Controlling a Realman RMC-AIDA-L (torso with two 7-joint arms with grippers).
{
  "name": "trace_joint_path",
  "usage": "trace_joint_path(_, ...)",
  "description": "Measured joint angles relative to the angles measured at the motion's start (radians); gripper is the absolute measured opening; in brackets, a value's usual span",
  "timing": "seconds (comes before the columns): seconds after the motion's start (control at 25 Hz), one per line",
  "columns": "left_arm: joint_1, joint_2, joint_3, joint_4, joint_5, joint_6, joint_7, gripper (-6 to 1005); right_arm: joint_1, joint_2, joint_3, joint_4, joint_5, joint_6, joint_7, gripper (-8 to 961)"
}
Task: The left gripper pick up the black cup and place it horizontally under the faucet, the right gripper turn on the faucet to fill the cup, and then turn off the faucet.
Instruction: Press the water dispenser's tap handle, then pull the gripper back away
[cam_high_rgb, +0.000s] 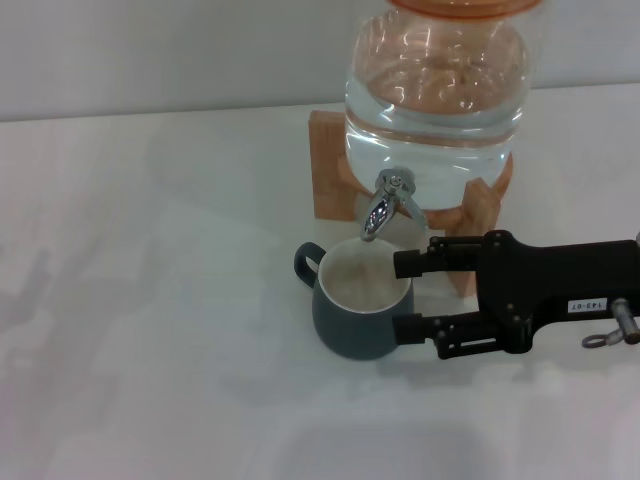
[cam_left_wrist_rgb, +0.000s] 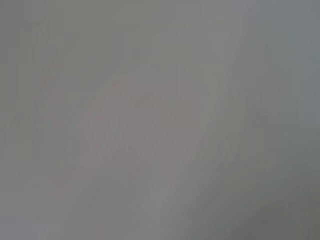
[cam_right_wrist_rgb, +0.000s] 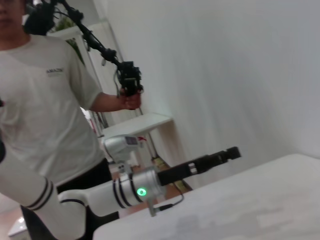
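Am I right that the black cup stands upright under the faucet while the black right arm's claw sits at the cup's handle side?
Not quite. In the head view the black cup does stand upright under the faucet, but the right gripper sits at the side opposite the handle, both fingers higher than the cup, not touching it.

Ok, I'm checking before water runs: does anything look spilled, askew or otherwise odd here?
No spill shows, and the black cup stands upright under the faucet. One oddity: the right gripper is at the cup's side rather than at the faucet's lever, while the left gripper hangs far from the cup.
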Motion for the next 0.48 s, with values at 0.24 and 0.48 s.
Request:
trace_joint_path(0.24, -0.003, 0.000, 0.002, 0.003, 0.000, 0.001, 0.000, 646, 0.003, 0.000, -0.097, 0.000, 0.052, -0.063, 0.000, 777)
trace_joint_path(0.48, -0.004, 0.000, 0.002, 0.000, 0.000, 0.000, 0.000, 646, 0.008, 0.001, -0.195, -0.032, 0.078, -0.150, -0.002, 777)
